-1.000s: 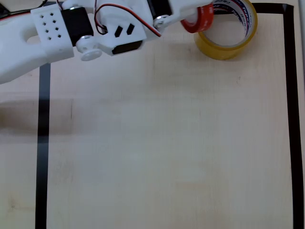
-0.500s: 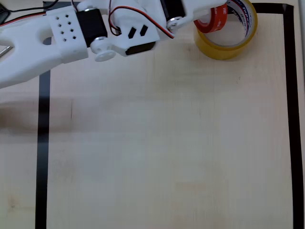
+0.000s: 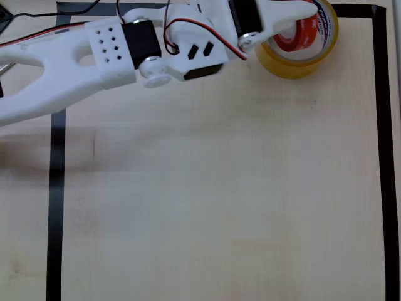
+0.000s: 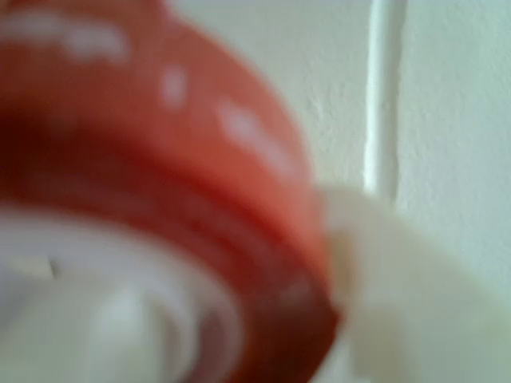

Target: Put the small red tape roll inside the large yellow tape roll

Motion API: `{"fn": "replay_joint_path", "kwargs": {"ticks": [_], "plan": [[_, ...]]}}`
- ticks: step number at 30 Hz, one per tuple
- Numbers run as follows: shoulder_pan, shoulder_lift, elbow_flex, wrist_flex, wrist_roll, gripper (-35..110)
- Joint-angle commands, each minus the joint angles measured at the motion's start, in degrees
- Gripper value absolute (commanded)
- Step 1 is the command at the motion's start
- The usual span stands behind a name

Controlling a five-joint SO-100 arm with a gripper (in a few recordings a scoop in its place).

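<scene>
The small red tape roll (image 3: pixel 297 34) hangs over the opening of the large yellow tape roll (image 3: pixel 294 63), which stands at the table's top right in the overhead view. My white gripper (image 3: pixel 294 19) is shut on the red roll, reaching in from the left above the yellow ring's left rim. In the wrist view the red roll (image 4: pixel 160 183) is a close, blurred red curve with a whitish core, and a white finger (image 4: pixel 391 295) shows beside it at the right. Whether the red roll touches the yellow one, I cannot tell.
Black tape lines (image 3: pixel 383 157) frame the light wooden table (image 3: pixel 219 188) on the left, top and right. The white arm (image 3: pixel 94 56) stretches across the upper left. Red and black cables run along the arm near the top edge.
The arm has moved right with the red roll, carrying it from the yellow roll's left rim to over its opening.
</scene>
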Motion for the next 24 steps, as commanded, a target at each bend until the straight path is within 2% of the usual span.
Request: {"fn": "replay_joint_path", "kwargs": {"ticks": [1,3,13,16,24], "plan": [[0.26,3.08,-10.72,3.78,1.41,21],[0.26,1.05,-14.33,6.94,1.41,22],[0.70,1.05,-14.50,7.65,1.41,24],[0.70,2.11,-13.36,11.87,1.41,23],[2.11,24.61,25.40,12.30,1.41,13]]}}
